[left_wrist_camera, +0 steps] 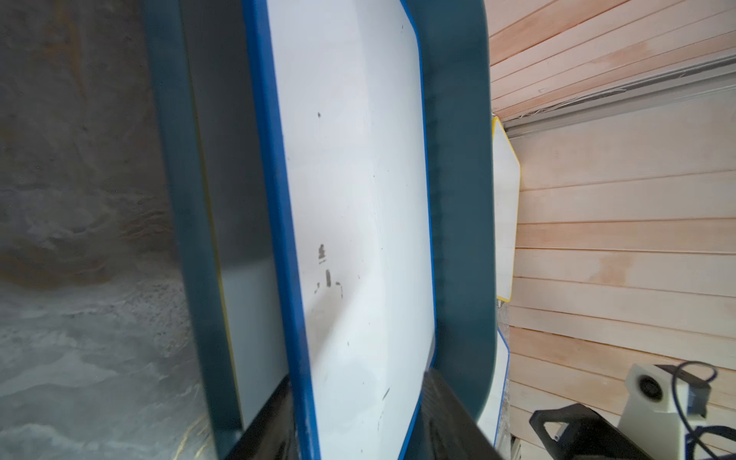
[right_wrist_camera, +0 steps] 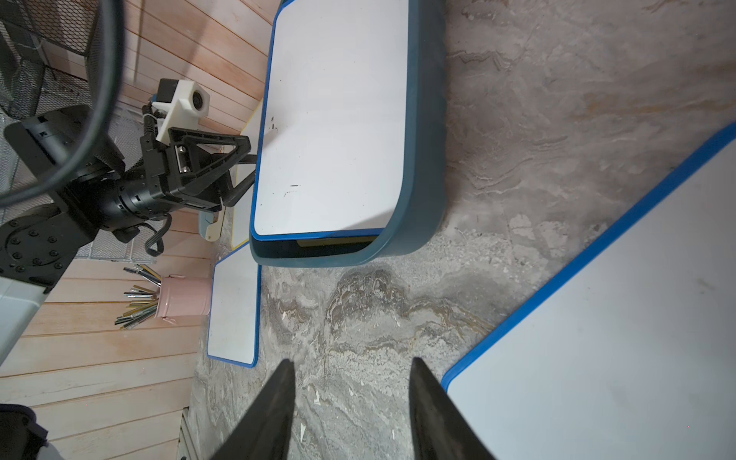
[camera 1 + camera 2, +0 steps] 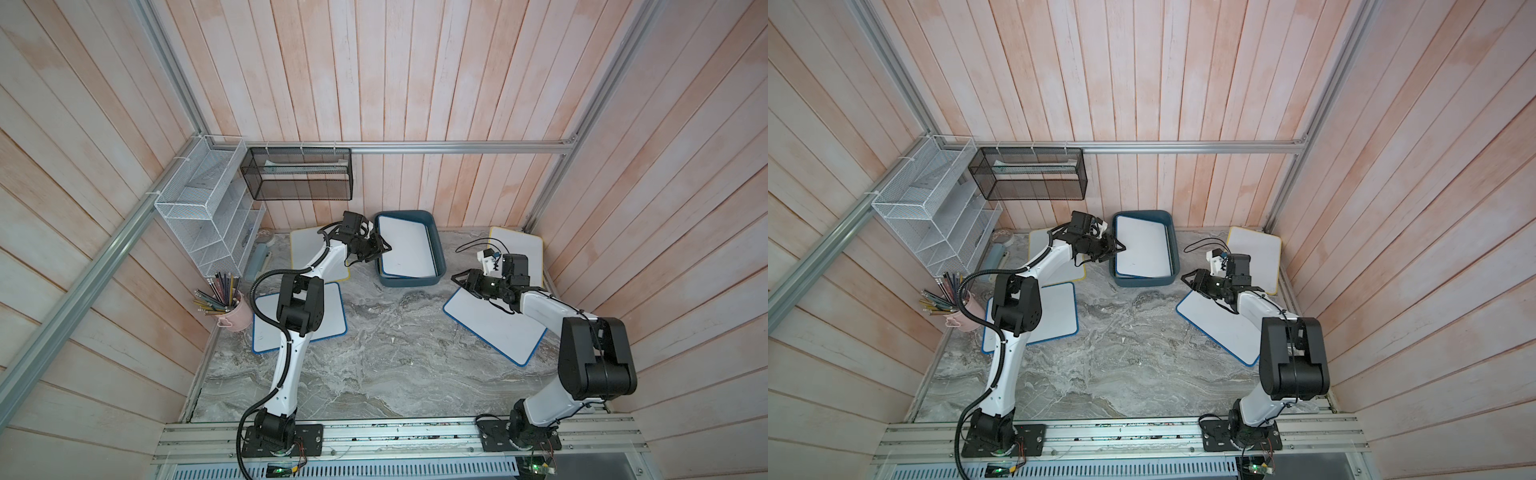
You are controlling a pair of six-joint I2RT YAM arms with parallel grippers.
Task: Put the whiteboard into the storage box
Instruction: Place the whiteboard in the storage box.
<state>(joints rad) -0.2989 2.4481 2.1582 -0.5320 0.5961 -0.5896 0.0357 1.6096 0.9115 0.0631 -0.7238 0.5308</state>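
Note:
The dark teal storage box point(image 3: 409, 283) point(image 3: 1142, 283) stands at the back middle of the marble table. Inside it lies a blue-framed whiteboard point(image 3: 409, 249) point(image 2: 338, 119), resting on a yellow-edged board point(image 2: 334, 241). My left gripper point(image 3: 384, 249) point(image 1: 358, 398) is at the box's left side, open, its fingers on either side of that whiteboard's edge without pinching it. My right gripper point(image 3: 459, 278) point(image 2: 352, 362) hovers open and empty over bare table, right of the box, beside another blue-framed whiteboard point(image 3: 498, 328) point(image 2: 617, 318).
A blue-framed board point(image 3: 328, 316) lies under the left arm. Yellow-framed boards lie at back left point(image 3: 303, 249) and back right point(image 3: 523, 249). A pink pencil cup point(image 3: 232, 311), a white wire rack point(image 3: 208, 216) and a black mesh basket point(image 3: 299, 174) line the left and back walls.

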